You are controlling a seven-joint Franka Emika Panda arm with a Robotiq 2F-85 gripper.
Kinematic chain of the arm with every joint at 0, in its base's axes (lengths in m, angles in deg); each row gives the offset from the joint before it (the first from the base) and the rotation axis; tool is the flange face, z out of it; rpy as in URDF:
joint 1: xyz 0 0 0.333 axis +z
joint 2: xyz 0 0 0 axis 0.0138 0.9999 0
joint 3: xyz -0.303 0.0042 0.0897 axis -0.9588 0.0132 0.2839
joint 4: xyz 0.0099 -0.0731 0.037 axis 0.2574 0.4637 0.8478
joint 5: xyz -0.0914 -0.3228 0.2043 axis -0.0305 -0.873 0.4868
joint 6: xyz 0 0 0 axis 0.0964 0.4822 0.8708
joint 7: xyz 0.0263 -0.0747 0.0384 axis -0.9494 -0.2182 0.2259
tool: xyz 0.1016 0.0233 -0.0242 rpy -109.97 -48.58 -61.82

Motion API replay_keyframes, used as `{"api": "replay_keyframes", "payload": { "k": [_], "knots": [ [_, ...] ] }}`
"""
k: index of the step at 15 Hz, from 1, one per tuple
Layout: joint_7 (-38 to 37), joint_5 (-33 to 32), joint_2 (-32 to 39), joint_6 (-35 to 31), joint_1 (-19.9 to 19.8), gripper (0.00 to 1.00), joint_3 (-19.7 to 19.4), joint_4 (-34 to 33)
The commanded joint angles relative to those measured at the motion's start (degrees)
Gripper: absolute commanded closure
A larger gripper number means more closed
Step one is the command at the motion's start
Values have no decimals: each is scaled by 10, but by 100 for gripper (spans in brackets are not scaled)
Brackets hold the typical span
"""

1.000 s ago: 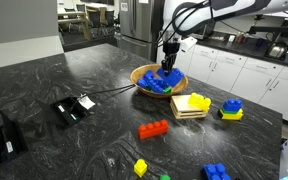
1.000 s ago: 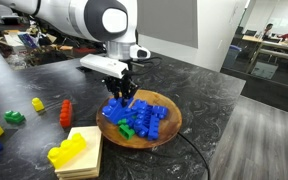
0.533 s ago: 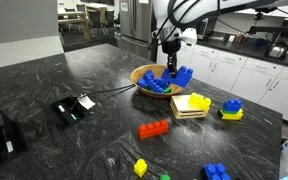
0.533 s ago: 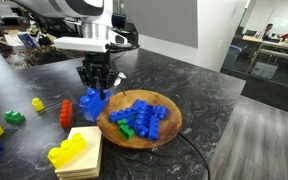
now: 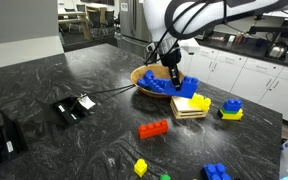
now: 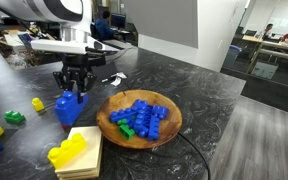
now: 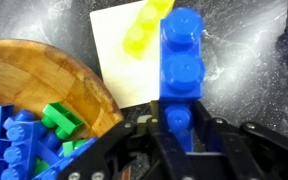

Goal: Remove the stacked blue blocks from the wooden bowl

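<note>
My gripper [image 7: 180, 128] is shut on the stacked blue blocks [image 7: 182, 60], a chunky bright blue studded cluster. It holds them in the air outside the wooden bowl [image 7: 54, 75], above the counter beside the pale wooden board [image 7: 124, 50]. In both exterior views the blocks [image 5: 187, 86] [image 6: 68, 106] hang under the gripper [image 5: 175, 74] [image 6: 72, 88]. The bowl still holds several blue and green bricks [image 6: 139, 118].
A yellow brick [image 6: 67, 150] lies on the board. A red brick [image 5: 153, 129] [image 6: 65, 113], a blue-and-yellow brick pair [image 5: 231, 108], another blue cluster [image 5: 216, 172], small yellow and green bricks [image 6: 14, 117] and a black device with cable [image 5: 72, 108] lie on the dark counter.
My gripper has lifted the stacked blue blocks out of the bowl and carried them sideways over the rim towards the wooden board.
</note>
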Motion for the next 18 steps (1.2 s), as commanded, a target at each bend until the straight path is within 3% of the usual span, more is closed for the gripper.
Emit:
{"api": "replay_keyframes", "payload": {
  "k": [1,10,18],
  "knots": [
    [-37,20,-31,5,13,91,13,47],
    [-165,129,-76,-9,25,91,20,181],
    [-175,126,-37,-30,23,91,13,212]
  ]
}}
